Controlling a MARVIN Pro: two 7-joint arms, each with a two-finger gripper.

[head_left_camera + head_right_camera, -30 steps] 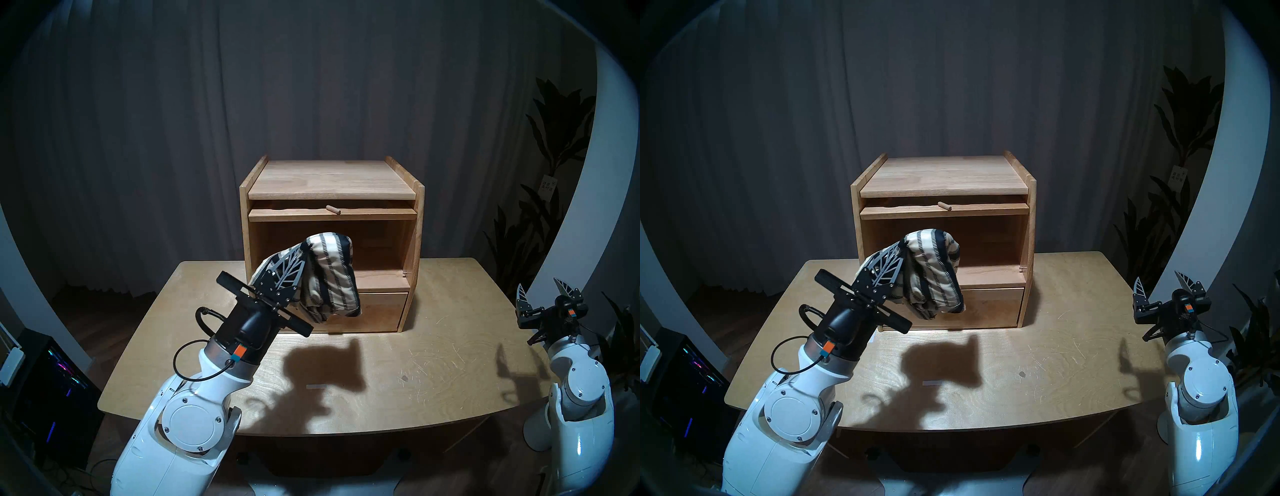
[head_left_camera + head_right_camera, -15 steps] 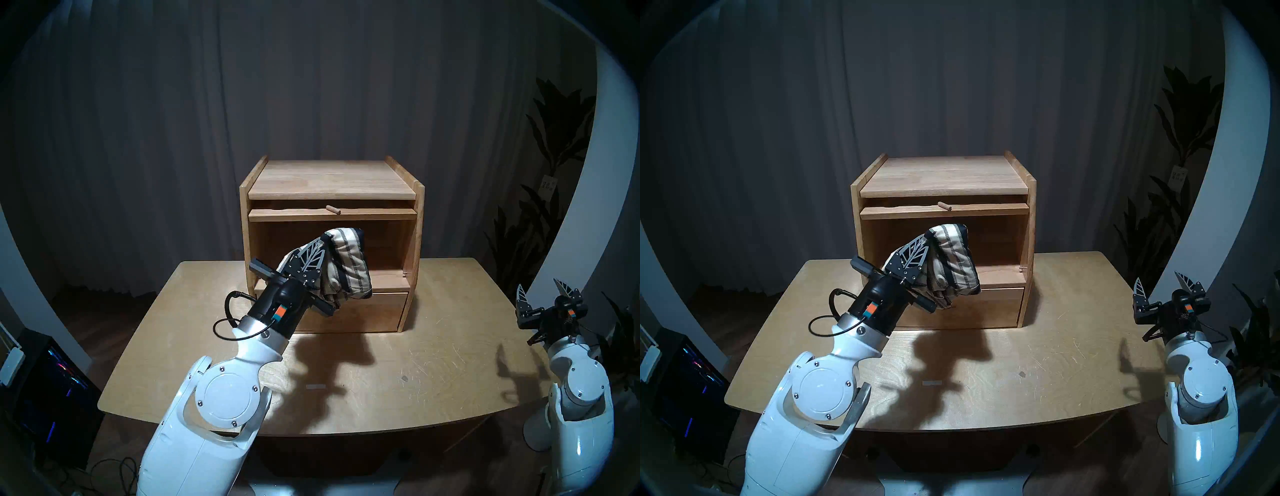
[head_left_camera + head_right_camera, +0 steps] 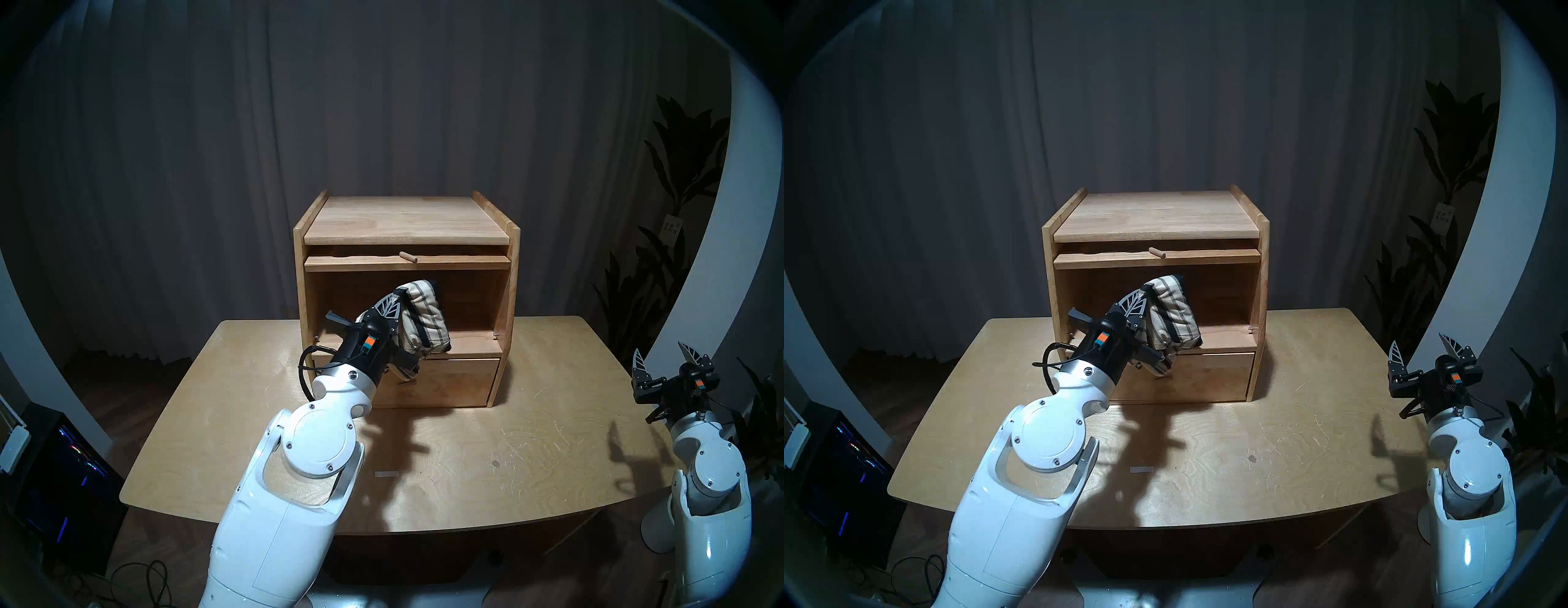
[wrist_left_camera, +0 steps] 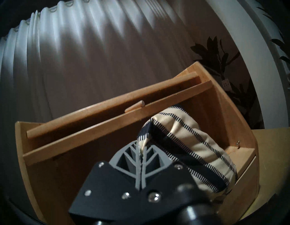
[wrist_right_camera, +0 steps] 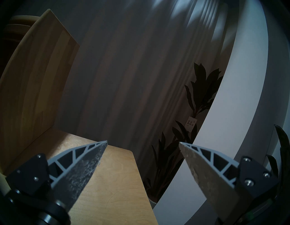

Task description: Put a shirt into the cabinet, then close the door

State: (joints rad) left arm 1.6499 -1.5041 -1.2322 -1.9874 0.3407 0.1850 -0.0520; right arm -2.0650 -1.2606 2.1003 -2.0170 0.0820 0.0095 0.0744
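The left hand (image 3: 392,306) is clamped together on the shirt (image 3: 424,320), a pinch of cream fabric squeezed between its gray ribbed fingers (image 4: 133,158). The bundled shirt bulges ahead of and to the right of that hand, at the mouth of the cabinet's (image 3: 407,220) large compartment, and its lower fold hangs over the front lip of the compartment floor, down in front of the drawer (image 3: 449,382) below. Whether the cloth rests on the floor board cannot be told.

Just above the hand, the door (image 3: 382,263) lies flat and pushed back in a slot under the cabinet top, its front edge and peg knob (image 3: 408,257) jutting out over the opening. In the left wrist view that edge (image 4: 109,124) runs across right above the fingers and the shirt. The compartment's side walls stand to either side of the hand, the left one nearer.

The cabinet sits at the back of the tabletop (image 3: 530,446). A small pale strip (image 3: 387,474) lies on the tabletop behind and below the left hand, in the arm's shadow.

The right hand (image 3: 662,358) hovers well off to the right, over the tabletop's right edge, its fingers (image 5: 84,163) spread apart and gripping nothing. Ahead of it stand a dark leafy plant (image 5: 200,94) with a paper tag (image 5: 191,124) and a gray curtain (image 3: 382,106).
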